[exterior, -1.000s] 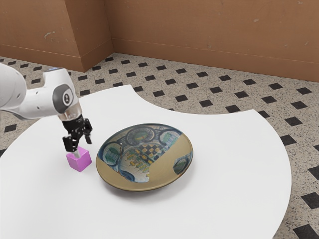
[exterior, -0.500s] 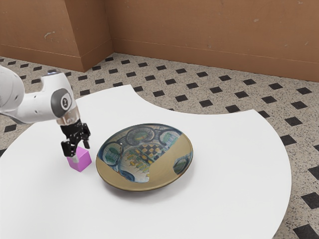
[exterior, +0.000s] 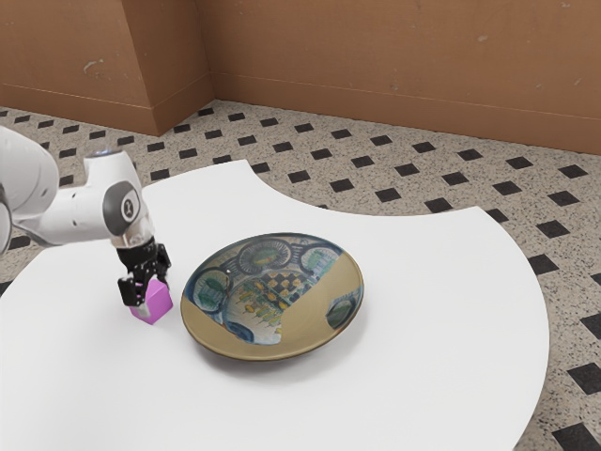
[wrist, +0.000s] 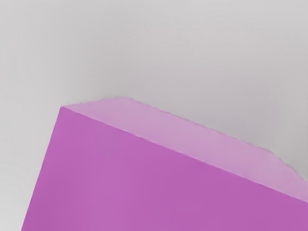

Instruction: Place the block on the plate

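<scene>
so to the exterior view's left of the plate there's the arm [exterior: 80, 214] reaching in, with the gripper [exterior: 153, 295] down low around the block [exterior: 158, 303]. jaws look spread wide enough to straddle it, one each side, and imo nothing's gripped. block's sitting on the table [exterior: 441, 310], just beside the plate [exterior: 310, 315], not on it.

step in hand is the grab, i reckon. it looks a bit skewed to the hand in the wrist view, so i'd square up first, close slow and even, then lift straight up to clear the plate's raised rim before going across. rush it and the block could twist or knock the plate.

table's smooth and white under and around the plate, with a scooped edge behind it. past that, speckled floor [exterior: 371, 197] with dark diamonds, then a brown wall [exterior: 394, 52].
</scene>
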Motion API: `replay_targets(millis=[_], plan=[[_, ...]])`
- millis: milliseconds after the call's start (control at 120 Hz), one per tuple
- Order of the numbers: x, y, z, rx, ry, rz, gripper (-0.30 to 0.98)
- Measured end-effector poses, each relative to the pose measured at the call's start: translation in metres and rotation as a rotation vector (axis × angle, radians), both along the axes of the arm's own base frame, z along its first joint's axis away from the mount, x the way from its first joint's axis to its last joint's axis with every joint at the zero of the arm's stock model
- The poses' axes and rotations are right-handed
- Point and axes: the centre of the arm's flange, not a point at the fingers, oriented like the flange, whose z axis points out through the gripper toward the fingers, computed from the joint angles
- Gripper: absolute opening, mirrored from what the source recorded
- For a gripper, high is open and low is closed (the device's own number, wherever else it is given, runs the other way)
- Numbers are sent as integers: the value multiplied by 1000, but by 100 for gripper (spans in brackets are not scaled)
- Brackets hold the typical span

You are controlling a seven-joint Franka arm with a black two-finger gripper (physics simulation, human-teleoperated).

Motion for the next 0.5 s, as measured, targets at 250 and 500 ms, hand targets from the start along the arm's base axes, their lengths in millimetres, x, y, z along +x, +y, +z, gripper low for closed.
replay_targets(millis=[250,500], plan=[[-1,2,-5,4,5,3,55],[-1,2,3,2,-1,3,42]])
